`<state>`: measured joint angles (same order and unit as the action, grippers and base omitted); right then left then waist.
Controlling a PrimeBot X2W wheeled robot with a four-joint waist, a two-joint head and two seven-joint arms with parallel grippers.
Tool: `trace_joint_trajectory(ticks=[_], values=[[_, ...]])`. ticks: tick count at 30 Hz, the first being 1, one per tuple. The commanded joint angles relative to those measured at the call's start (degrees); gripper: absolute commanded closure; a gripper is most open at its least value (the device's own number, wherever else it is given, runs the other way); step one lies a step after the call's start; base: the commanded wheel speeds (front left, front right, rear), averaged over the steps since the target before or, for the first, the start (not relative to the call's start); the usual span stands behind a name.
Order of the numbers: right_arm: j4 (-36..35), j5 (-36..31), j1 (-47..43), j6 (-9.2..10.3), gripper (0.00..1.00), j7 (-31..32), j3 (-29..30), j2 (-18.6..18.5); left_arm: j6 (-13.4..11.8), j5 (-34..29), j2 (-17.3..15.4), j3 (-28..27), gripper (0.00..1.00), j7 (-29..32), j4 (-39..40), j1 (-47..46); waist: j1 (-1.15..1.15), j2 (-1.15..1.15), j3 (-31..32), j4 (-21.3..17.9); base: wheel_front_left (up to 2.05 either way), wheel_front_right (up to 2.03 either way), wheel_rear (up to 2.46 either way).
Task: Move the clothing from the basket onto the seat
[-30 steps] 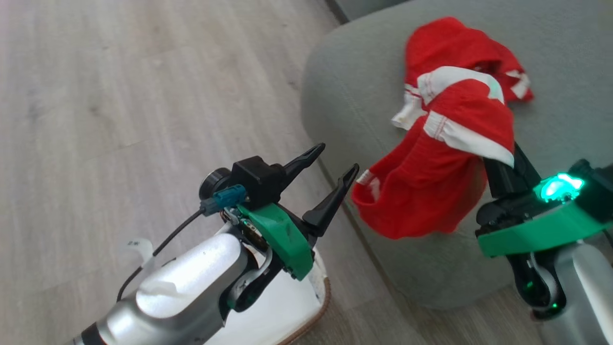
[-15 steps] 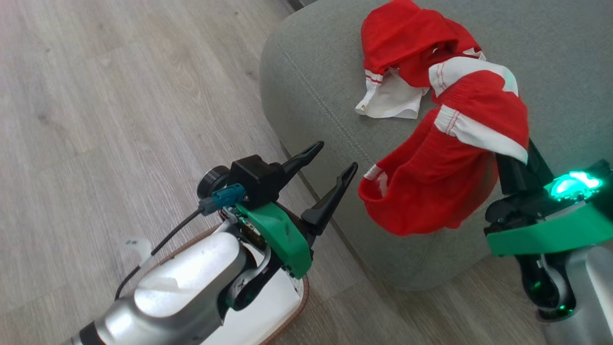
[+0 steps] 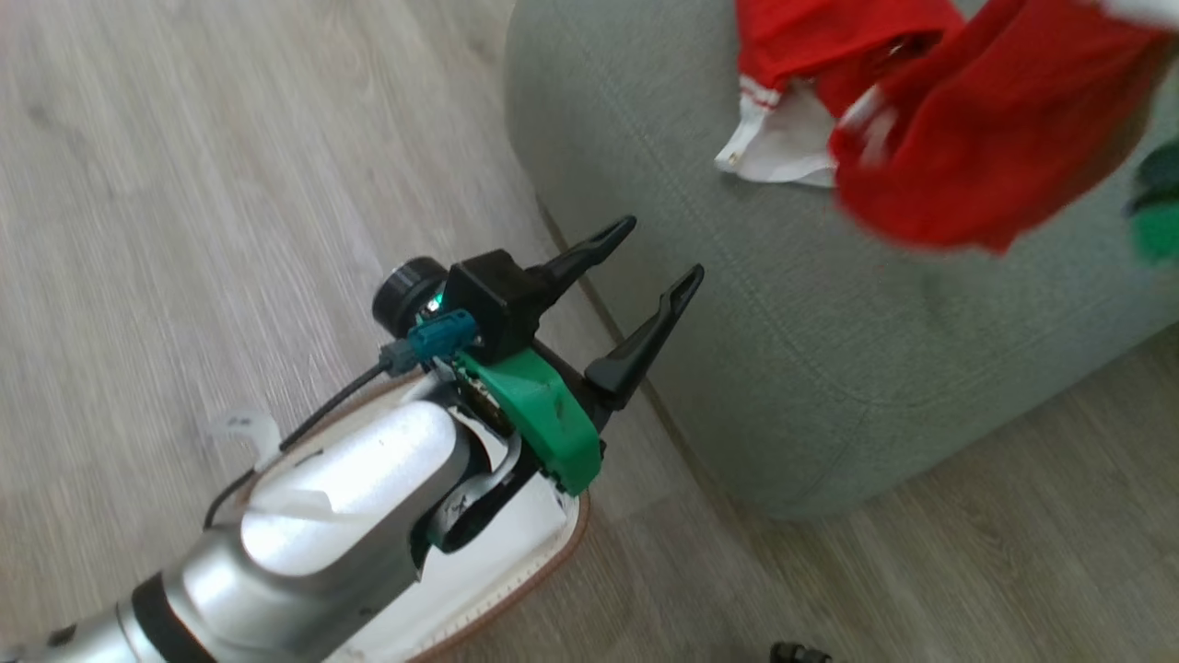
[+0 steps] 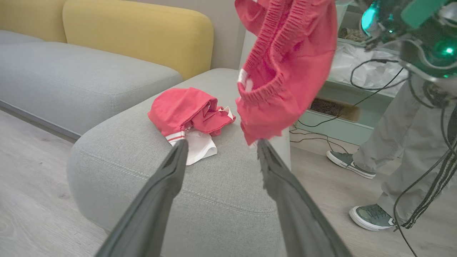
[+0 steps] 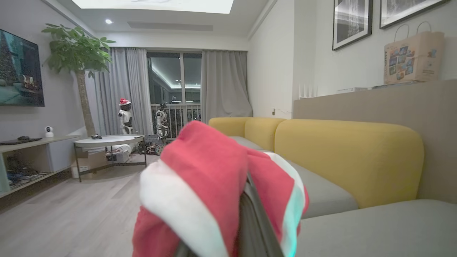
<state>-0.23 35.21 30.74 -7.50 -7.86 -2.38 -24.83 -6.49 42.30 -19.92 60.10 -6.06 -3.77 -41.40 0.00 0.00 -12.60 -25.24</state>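
Note:
One red garment (image 3: 829, 37) of the clothing lies crumpled on the grey-green seat (image 3: 811, 350), its white panel (image 3: 783, 152) facing the cushion's edge; the left wrist view shows that garment (image 4: 185, 110) too. A second red garment (image 3: 995, 138) hangs above the seat, draped over my right gripper (image 5: 248, 200), which is shut on that garment (image 5: 207, 171). My left gripper (image 3: 661, 247) stands open and empty beside the seat's rounded corner, above the basket (image 3: 553, 562), most of which my forearm hides.
A person's legs (image 4: 392, 142) and shoes (image 4: 371, 216) stand on the wooden floor (image 3: 184, 184) past the seat's far side, near trailing cables (image 4: 357, 71). Yellow backrests (image 4: 142, 32) and more grey cushions (image 4: 71, 78) lie beyond.
The head camera has shifted. My right gripper has carried the hanging garment up and farther over the seat, beside the lying one. The left gripper stays open above the basket.

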Motion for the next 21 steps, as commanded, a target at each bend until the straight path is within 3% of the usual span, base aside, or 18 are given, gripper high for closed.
trace_joint_trajectory(ticks=[1, 12, 21], values=[[-0.05, 0.39, 3.66, 0.01, 1.0, -0.26, 0.34, -2.0, 0.14, -0.71, -1.45, -2.45, 0.0, 0.01, 2.17, -3.86, 0.0, 0.0, -2.7, 1.46, 0.0, 0.0, 0.0], [20.01, -3.94, 18.91, 0.01, 1.0, -2.76, 4.81, -9.41, 0.69, -3.27, -1.91, -2.19, 0.0, 2.3, 4.99, -9.49, 0.0, 0.0, -13.72, 7.64, 0.0, 0.0, 0.0], [35.51, -9.39, 25.43, 0.01, 1.0, -1.71, 2.1, -10.1, 1.02, -4.71, -1.74, -1.93, 0.0, 2.91, 5.9, -12.35, 0.0, 0.0, -19.73, 11.36, 0.0, 0.0, 0.0]])
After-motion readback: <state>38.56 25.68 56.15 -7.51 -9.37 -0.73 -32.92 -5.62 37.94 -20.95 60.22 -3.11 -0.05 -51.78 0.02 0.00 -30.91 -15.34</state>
